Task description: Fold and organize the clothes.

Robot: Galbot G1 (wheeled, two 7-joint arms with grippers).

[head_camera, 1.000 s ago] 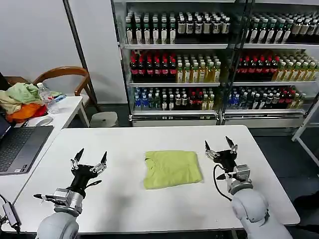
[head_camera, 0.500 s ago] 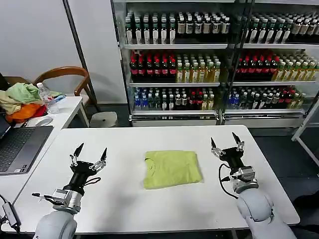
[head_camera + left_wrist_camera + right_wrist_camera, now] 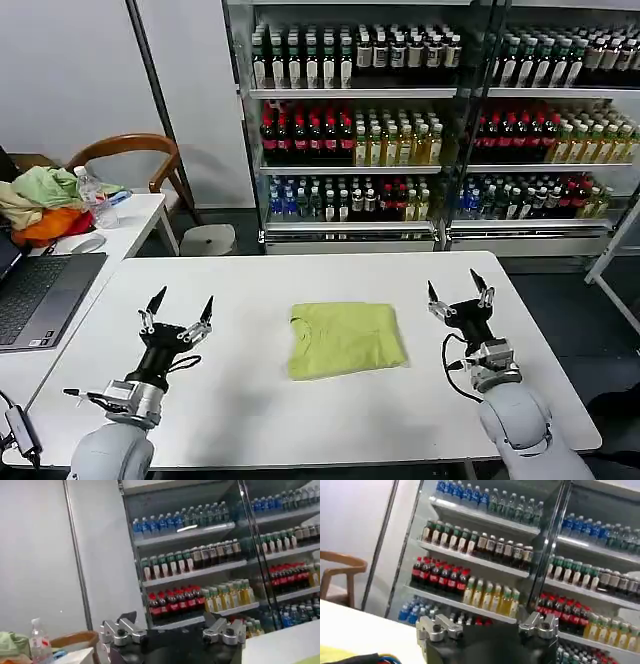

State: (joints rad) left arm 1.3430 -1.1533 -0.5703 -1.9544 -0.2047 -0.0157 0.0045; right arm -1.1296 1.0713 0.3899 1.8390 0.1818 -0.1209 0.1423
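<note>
A lime yellow-green T-shirt (image 3: pixel 345 338), the clothes, lies folded into a rough rectangle at the middle of the white table (image 3: pixel 260 290); no print shows on its upper side. My left gripper (image 3: pixel 183 300) rests over the table left of the shirt, open, fingers pointing forward, holding nothing. On the shirt's other side my right gripper (image 3: pixel 455 285) is also open and empty, a hand's width from the cloth. In the left wrist view the left gripper (image 3: pixel 170 625) stands spread against the shelves. The right wrist view shows the right gripper (image 3: pixel 487 625) spread, with a sliver of the shirt (image 3: pixel 332 653) at the edge.
A side table (image 3: pixel 130 225) at the left holds a laptop (image 3: pixel 40 295), a heap of pale green, beige and orange garments (image 3: pixel 40 205) and a water bottle (image 3: pixel 92 195). A wooden chair (image 3: pixel 140 150) and a stool (image 3: pixel 208 240) stand behind. Drink shelves (image 3: pixel 400 130) line the back.
My right gripper has drifted right and a little back, away from the shirt's edge. The left gripper rose slightly. The shirt has not moved.
</note>
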